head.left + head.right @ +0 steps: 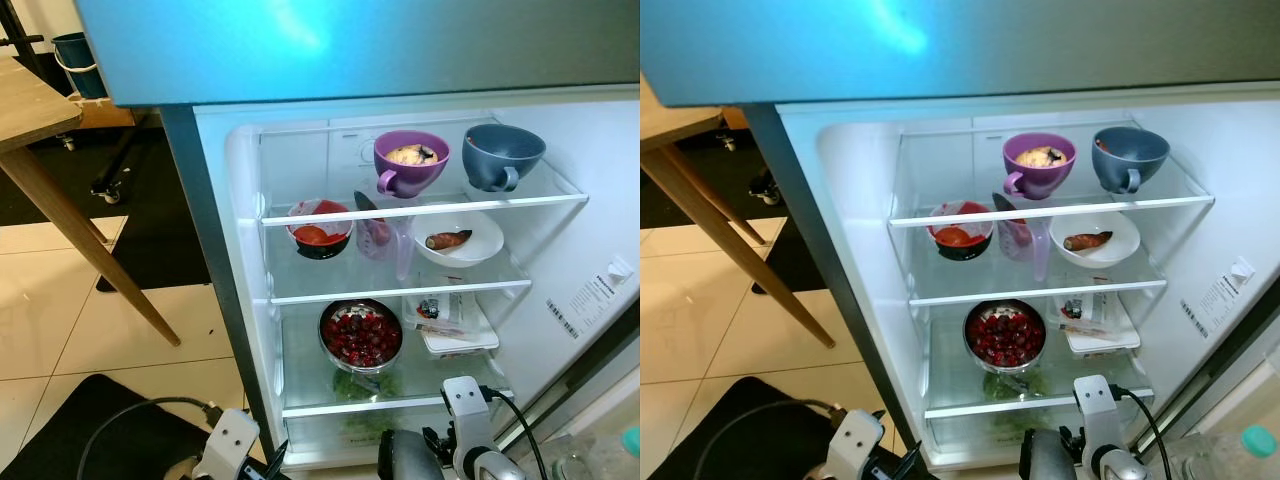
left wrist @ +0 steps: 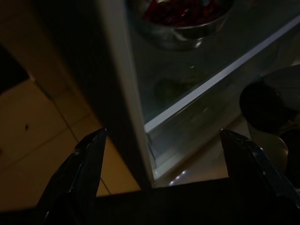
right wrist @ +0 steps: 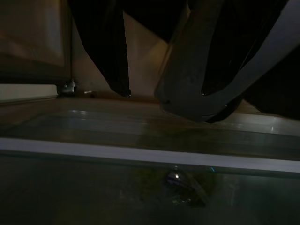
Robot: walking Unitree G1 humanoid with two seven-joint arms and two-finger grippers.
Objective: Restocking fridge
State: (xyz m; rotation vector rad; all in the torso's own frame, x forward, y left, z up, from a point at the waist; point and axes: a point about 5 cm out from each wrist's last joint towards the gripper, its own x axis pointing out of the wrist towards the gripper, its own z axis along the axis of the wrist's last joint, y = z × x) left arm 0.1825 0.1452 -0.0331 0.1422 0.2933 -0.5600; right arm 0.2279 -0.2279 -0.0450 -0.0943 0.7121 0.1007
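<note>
The fridge (image 1: 235,200) stands open before me. On its top shelf are a purple cup (image 1: 410,161) with food in it and a blue-grey cup (image 1: 502,154). The middle shelf holds a red bowl (image 1: 320,229), a clear jug (image 1: 385,240) and a white plate (image 1: 462,240) with a sweet potato. Lower down sit a steel bowl of red berries (image 1: 361,335) and a flat packet (image 1: 450,318), with greens (image 1: 360,385) beneath. My left gripper (image 2: 161,133) is open and empty, low by the fridge's left front corner. My right arm (image 1: 465,400) is low in front of the bottom shelf edge (image 3: 150,154).
A wooden table (image 1: 30,110) with a slanting leg (image 1: 90,250) stands to the left on the tiled floor (image 1: 60,310). Black mats (image 1: 150,210) lie on the floor, and a blue bucket (image 1: 75,60) is at the far left. The upper door (image 1: 350,40) hangs overhead.
</note>
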